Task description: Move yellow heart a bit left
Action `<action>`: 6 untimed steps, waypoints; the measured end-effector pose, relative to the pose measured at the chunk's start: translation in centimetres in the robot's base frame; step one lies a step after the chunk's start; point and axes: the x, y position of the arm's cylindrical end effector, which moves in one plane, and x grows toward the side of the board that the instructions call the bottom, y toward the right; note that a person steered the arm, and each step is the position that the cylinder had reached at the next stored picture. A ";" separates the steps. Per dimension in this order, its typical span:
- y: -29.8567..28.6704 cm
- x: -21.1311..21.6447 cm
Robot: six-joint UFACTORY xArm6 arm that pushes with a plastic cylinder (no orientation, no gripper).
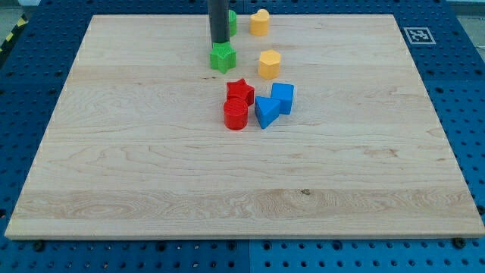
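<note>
The yellow heart [260, 22] sits near the board's top edge, a little right of centre. My tip [220, 42] comes down from the view's top, left of the heart and just above the green star [223, 58]. A second green block [231, 22] shows partly behind the rod, between it and the heart. A yellow hexagon block [269, 64] lies below the heart.
A red star [240, 91], a red cylinder [236, 114], a blue triangle [265, 111] and a blue cube [282, 98] cluster near the middle of the wooden board [151, 174]. A marker tag [418, 34] sits at the board's top right corner.
</note>
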 end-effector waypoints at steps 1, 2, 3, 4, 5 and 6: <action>1.7 0.6; 2.1 -0.6; 5.6 -1.5; 10.1 -2.4; 12.5 -6.8; 11.7 -9.9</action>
